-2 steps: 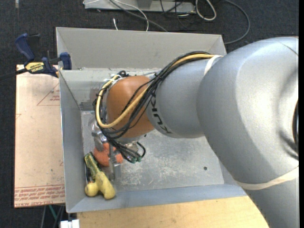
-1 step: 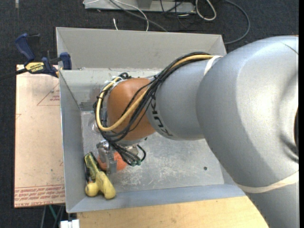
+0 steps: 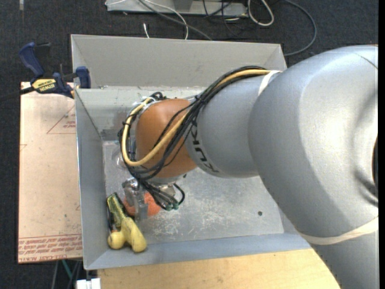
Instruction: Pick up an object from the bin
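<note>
My gripper (image 3: 136, 198) hangs low in the bin's front left part, under the orange wrist cover. An orange-red round thing (image 3: 151, 208) lies right beside its metal fingers, touching or nearly so; whether it sits between them I cannot tell. Just to the left, near the front left corner, lies a yellow bone-shaped toy (image 3: 129, 236). A dark tool with a yellow-green stripe (image 3: 113, 212) rests along the toy's left side, partly on it.
The arm and its orange cover with yellow and black cables hide the bin's middle and right side. The left wall stands close to the gripper.
</note>
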